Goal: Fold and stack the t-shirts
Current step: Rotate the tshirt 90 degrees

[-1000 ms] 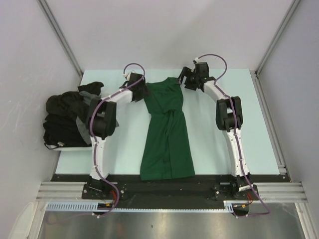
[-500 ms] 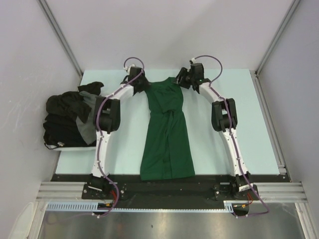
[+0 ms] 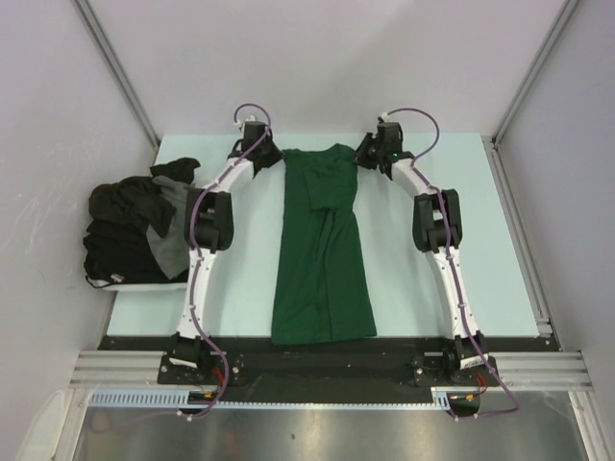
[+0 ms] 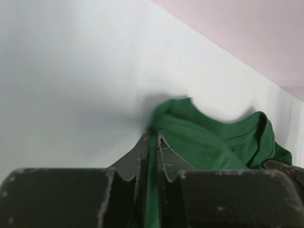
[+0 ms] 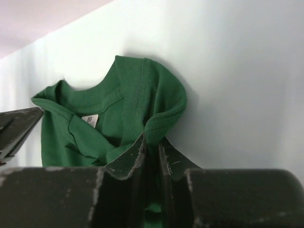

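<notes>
The green t-shirt [image 3: 323, 269] lies lengthwise on the table [image 3: 413, 288], its hem nearest the arm bases and its long axis running straight away from them. At the far collar end, the left gripper [image 3: 269, 158] and right gripper [image 3: 361, 156] each pinch a shoulder corner, jaws narrowed on cloth. The fold likely comes back toward the hem.

Plain dark green t-shirt [image 3: 322, 259], small white neck label [image 5: 89, 119], black and dark grey pile of shirts [image 3: 125, 230], pale mint table [image 3: 461, 240], white arms [image 3: 195, 298] with black joints, purple cables [image 3: 410, 109], light grey walls [image 3: 327, 58].
</notes>
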Robot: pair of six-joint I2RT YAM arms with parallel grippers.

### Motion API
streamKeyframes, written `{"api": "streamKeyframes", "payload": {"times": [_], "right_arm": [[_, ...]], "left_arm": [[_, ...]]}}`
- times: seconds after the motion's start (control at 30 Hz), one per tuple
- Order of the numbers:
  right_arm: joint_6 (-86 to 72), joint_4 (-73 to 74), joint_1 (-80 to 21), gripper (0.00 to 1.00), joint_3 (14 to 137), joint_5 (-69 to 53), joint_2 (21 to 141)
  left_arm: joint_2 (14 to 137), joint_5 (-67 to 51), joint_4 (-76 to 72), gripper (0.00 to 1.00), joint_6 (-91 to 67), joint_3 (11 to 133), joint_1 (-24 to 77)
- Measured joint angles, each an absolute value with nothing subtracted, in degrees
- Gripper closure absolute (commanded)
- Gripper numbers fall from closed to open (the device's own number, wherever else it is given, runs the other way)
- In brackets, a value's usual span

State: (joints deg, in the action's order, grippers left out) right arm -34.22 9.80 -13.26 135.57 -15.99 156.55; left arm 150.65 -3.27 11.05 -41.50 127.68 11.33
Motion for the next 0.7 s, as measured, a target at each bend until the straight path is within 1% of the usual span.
{"api": "streamKeyframes", "payload": {"times": [0.07, 0.1, 0.13, 0.17, 0.2, 0.23, 0.27, 0.3, 0.4, 0.47, 0.5, 0.57, 0.6, 0.67, 0.7], "right_arm": [[-33.61, 9.78, -12.12, 0.56, 135.57, -15.29, 156.55], [-33.3, 9.63, -11.55, 0.42, 135.57, -15.38, 156.55], [-33.1, 9.15, -11.09, 0.31, 135.63, -15.4, 156.55], [-32.53, 8.6, -10.79, 0.17, 136.05, -15.62, 156.55], [-31.99, 8.38, -10.41, 0.01, 136.77, -15.68, 156.55], [-31.2, 8.78, -10.09, 0.0, 137.56, -15.75, 156.55], [-30.55, 9.3, -9.91, 0.0, 138.3, -16.01, 156.55], [-29.58, 9.96, -9.85, 0.0, 139.13, -16.34, 156.55], [-26.52, 12.51, -10.0, 0.0, 140.59, -17.91, 156.05], [-24.99, 16.43, -9.82, 0.0, 140.44, -19.2, 154.21], [-24.73, 18.63, -9.74, 0.0, 140.05, -20.16, 152.9], [-24.4, 21.71, -9.26, 0.0, 135.83, -22.13, 147.87], [-24.23, 23.44, -8.78, 0.0, 131.81, -23.46, 143.87], [-23.31, 25.65, -7.9, 0.0, 121.45, -25.67, 133.95], [-22.74, 27.09, -7.46, 0.0, 115.83, -26.41, 128.55]], "left_arm": [[152.09, -3.97, 10.39, 0.86, -41.5, 129.8, 10.85], [152.62, -4.54, 9.74, 0.84, -41.52, 130.28, 10.66], [152.83, -4.82, 9.26, 0.81, -41.52, 130.34, 10.55], [153.12, -5.17, 8.75, 0.77, -41.54, 130.43, 10.39], [153.47, -5.56, 8.05, 0.62, -41.54, 130.56, 10.28], [153.77, -6.13, 7.53, 0.55, -41.52, 130.69, 10.17], [153.97, -6.55, 7.18, 0.51, -41.21, 130.74, 10.13], [154.1, -7.11, 6.85, 0.45, -41.15, 130.74, 10.13], [153.91, -8.32, 6.63, 0.42, -39.59, 131.26, 10.15], [153.08, -8.84, 8.01, 0.41, -37.95, 131.22, 10.15], [151.96, -9.32, 8.62, 0.39, -37.01, 130.56, 10.2], [148.27, -10.33, 10.5, 0.36, -35.27, 127.44, 10.39], [145.27, -10.7, 11.57, 0.36, -34.3, 125.1, 10.48], [137.58, -11.27, 12.8, 0.36, -32.93, 118.67, 10.83], [131.48, -11.86, 13.08, 0.36, -32.45, 114.24, 11.07]]}}
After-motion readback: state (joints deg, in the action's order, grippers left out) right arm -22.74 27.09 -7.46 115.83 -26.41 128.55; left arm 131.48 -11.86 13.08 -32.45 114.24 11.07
